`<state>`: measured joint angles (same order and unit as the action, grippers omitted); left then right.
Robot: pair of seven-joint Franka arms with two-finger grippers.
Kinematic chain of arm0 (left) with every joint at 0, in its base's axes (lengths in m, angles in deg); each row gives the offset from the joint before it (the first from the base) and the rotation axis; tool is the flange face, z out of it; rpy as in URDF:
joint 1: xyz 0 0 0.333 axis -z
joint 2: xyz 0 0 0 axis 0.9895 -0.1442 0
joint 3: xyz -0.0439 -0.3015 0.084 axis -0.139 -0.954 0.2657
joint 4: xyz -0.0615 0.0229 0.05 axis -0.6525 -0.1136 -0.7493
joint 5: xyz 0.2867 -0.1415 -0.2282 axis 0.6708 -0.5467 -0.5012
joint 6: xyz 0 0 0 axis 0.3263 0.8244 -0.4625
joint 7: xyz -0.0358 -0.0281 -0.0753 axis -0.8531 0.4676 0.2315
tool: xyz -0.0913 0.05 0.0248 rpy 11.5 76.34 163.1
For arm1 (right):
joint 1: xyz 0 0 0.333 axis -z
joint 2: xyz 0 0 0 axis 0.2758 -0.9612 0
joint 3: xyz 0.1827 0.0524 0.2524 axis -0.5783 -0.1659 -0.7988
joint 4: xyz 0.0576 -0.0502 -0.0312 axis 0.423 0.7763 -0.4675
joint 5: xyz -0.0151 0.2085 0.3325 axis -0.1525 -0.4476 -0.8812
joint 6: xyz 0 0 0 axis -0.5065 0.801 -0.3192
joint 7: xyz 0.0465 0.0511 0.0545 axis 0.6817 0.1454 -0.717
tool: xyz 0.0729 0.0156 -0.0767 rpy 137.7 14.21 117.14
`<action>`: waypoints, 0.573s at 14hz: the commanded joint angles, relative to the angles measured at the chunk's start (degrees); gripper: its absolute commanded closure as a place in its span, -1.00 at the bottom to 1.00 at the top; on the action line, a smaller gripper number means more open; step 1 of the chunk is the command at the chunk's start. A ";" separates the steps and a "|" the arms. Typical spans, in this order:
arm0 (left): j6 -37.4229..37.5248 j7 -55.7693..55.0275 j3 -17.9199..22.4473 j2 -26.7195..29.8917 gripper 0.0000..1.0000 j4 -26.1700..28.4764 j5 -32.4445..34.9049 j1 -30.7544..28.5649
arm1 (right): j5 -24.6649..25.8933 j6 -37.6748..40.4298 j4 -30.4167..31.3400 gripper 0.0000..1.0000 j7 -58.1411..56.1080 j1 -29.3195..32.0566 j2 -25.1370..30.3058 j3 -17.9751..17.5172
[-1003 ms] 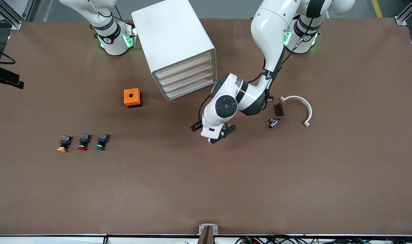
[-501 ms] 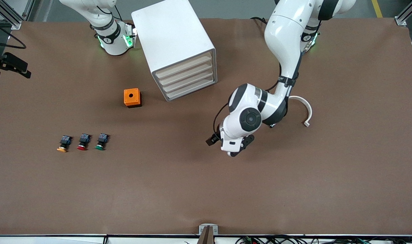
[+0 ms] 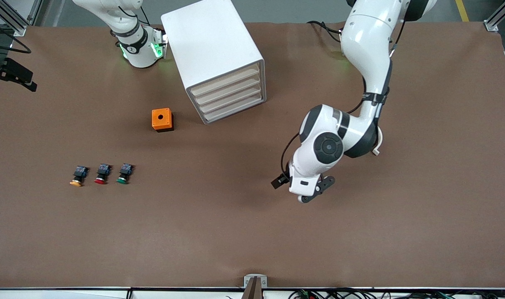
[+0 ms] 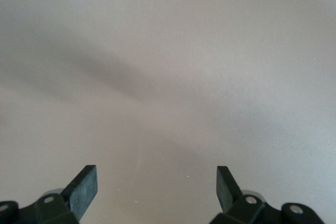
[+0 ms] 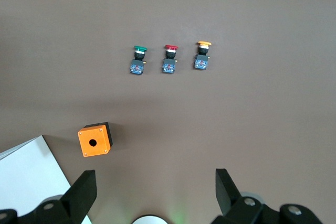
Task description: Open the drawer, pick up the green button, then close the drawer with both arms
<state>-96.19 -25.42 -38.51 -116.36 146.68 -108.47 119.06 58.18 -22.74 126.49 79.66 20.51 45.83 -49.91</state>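
Observation:
The white cabinet stands near the robots' bases, and all four drawers are shut. The green button lies toward the right arm's end of the table, beside a red one and an orange-yellow one. My left gripper is open and empty over bare table; its wrist view shows only the table. My right gripper is open and empty, held high near its base. Its wrist view shows the green button, the cabinet's corner and the other two buttons.
An orange box with a round hole sits between the cabinet and the buttons; it also shows in the right wrist view. A white curved piece lies partly hidden under the left arm's elbow.
The left arm has swung away from the cabinet's front toward the front camera and its own end of the table. It now covers the small dark parts beside the curved piece. The drawers stay shut.

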 commanded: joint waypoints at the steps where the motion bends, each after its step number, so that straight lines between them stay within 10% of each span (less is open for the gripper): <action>1: 4.72 8.10 -0.37 5.10 -1.00 1.31 1.33 -3.59 | -0.96 1.23 -0.28 -1.00 5.36 -0.02 0.57 -0.20; 8: 23.79 29.56 -0.37 15.65 -1.00 2.35 2.90 -13.61 | -4.38 0.72 -0.37 -1.00 3.54 0.95 0.92 0.77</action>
<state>-76.09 -0.74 -38.27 -104.64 146.62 -107.72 107.48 55.38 -21.49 126.41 84.01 20.79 45.89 -49.15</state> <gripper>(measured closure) 0.000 0.000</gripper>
